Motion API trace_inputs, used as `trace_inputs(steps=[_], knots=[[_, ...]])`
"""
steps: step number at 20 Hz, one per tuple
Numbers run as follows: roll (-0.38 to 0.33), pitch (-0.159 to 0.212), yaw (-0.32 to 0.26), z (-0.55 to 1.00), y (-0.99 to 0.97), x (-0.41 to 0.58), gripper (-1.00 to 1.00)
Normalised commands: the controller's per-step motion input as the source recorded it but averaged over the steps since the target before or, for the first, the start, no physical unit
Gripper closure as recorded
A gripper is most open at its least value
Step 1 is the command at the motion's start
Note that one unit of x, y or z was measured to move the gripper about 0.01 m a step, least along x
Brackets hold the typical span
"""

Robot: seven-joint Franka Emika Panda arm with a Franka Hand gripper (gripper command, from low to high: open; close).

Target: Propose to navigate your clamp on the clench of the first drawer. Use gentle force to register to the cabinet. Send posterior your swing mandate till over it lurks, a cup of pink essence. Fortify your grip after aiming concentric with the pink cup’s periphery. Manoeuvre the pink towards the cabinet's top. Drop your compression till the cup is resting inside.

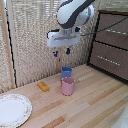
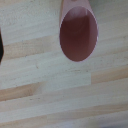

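Exterior view: we see the white arm hanging over a pale wooden table (image 1: 95, 102), its clamp (image 1: 61, 51) pointing down, well above the table and touching nothing. Two blue-tipped fingers (image 1: 67, 50) show with a wide gap between them; nothing is held. The pink cup (image 1: 67, 86) stands upright on the table, below the clamp at about its 5 o'clock, mouth up. A blue cup (image 1: 66, 72) stands just behind it, at the pink cup's 12 o'clock; we cannot tell whether the two touch. An orange block (image 1: 43, 86) lies at the pink cup's 9 o'clock, near but apart. A white plate (image 1: 12, 110) sits at its 8 o'clock, well apart. The cabinet (image 1: 112, 45) stands at 2 o'clock from the pink cup, with the first drawer (image 1: 114, 25) shut and its silver handle (image 1: 117, 31) running across the front; a second drawer front lies beneath. Wrist view: we look down into the pink cup (image 2: 78, 35), its inside bare, on the wood planks.
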Motion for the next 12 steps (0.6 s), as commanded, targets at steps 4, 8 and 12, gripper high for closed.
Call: trace_inputs(steps=[4,8,12], knots=[[-0.226,-0.090,0.155,0.18,-0.19,-0.051,-1.00],[-0.249,-0.078,0.150,0.11,-0.31,-0.048,-1.00],[-0.262,-0.061,0.147,0.08,-0.32,-0.074,-1.00]])
